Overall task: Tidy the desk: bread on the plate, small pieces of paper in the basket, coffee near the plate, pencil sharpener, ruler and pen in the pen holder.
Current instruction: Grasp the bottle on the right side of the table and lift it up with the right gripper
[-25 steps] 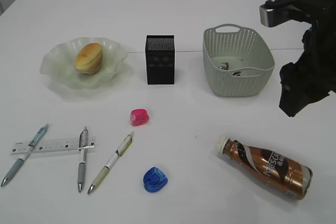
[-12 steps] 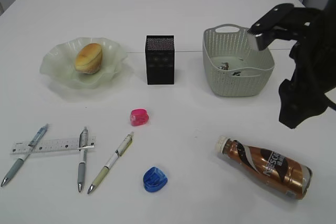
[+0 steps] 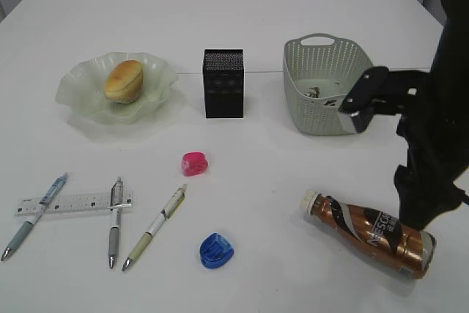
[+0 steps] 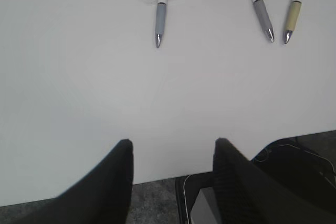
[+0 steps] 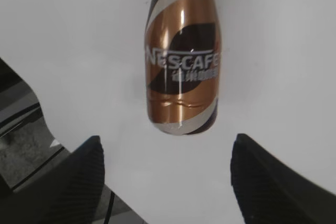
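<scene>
The right hand [image 5: 165, 156], fingers apart, hangs over the coffee bottle [image 5: 182, 56] lying on the table [image 3: 293, 20]; next it should drop and grip it.

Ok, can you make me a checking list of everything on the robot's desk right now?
Surface: white table, nothing spilled.
Job's things: bread on plate; paper scraps in basket; Nescafe bottle lying down, far from plate; three pens, ruler, pink sharpener and blue sharpener outside black pen holder.
Clutter: nothing seen.
Pincers: right pincer open above bottle's base; left pincer open, empty, at table edge.
Cables: dark wires below the edge.
Surroundings: pale wall.
</scene>
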Tool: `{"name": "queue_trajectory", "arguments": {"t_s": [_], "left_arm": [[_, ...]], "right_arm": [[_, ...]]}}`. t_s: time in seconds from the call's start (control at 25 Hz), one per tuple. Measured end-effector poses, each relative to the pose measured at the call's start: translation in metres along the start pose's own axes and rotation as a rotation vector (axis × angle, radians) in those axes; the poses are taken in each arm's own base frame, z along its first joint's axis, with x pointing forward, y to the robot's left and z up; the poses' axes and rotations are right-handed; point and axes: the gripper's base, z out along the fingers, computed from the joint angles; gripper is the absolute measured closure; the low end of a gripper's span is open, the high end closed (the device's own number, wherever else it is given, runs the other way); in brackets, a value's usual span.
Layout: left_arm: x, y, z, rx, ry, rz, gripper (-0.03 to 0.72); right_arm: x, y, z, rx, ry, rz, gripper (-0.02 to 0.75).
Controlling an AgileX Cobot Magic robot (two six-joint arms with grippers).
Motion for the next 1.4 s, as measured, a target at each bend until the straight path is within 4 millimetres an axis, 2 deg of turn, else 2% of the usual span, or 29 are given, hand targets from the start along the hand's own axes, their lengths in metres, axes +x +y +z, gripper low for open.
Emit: {"name": "queue_trajectory", "arguments": {"t_s": [0.16,1.0,1.2,1.4], "left_arm": [[0.000,0.000,0.000,0.000,0.000,0.000,0.328],[0.000,0.000,0.000,-0.005,-0.005,0.002,0.328],[-0.001,0.000,0.000,-0.005,-0.009,0.003,0.328],[-0.001,0.000,0.000,-0.005,-0.010,0.003,0.328]], "right_arm": [[0.009,0.007,0.017,-0.041,0.057,-0.004,0.158],[0.008,0.010,0.019,-0.071,0.043,0.049,0.158],[0.005,0.009,0.027,-0.088,0.066,0.054,0.156],[0.000,0.001,0.038,-0.046,0.067,0.110,0.113]]}}
